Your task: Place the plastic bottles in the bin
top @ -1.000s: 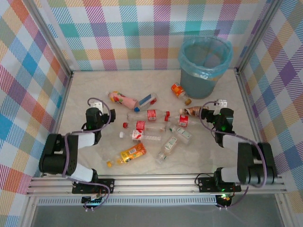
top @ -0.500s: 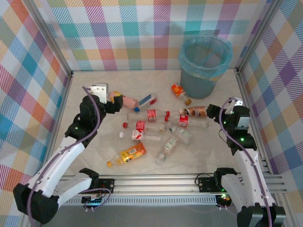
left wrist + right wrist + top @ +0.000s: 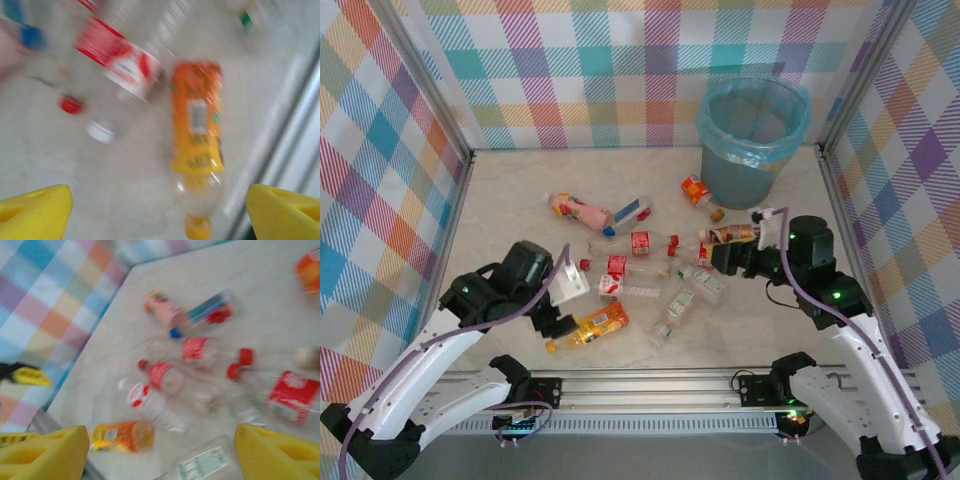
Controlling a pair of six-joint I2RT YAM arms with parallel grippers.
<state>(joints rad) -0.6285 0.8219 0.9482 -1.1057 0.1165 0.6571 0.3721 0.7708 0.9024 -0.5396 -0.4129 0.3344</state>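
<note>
Left gripper (image 3: 552, 318), shown from above at the near left of the table (image 3: 510, 190): its jaws are spread wide and nothing is held. This is confirmed in the left wrist view, where the yellow fingertips (image 3: 32, 215) are seen far apart at the lower corners. Between them the orange bottle (image 3: 196, 130) is seen lying on its side on the table, cap toward the camera. In the top view the same bottle (image 3: 600, 322) lies just beside the gripper; it is not touched. Toward the middle, the other bottles are scattered flat on the table: a pink bottle (image 3: 578, 210) toward the back, red-labelled bottles (image 3: 640, 243) at the centre, green-and-white bottles (image 3: 682, 302) nearer the front. The right gripper (image 3: 718, 260) is placed at the right of this group, jaws likewise wide apart and empty, as shown in the right wrist view (image 3: 160, 455). The bin (image 3: 740, 180) stands upright at the far right, well apart from the orange bottle; every bottle seen lies outside it. The bottles are judged to be light, thin-walled and easily dented, with smooth round sides that may roll or slip. A hold is best taken across the labelled middle of the body, with the jaws set square to its length.
</note>
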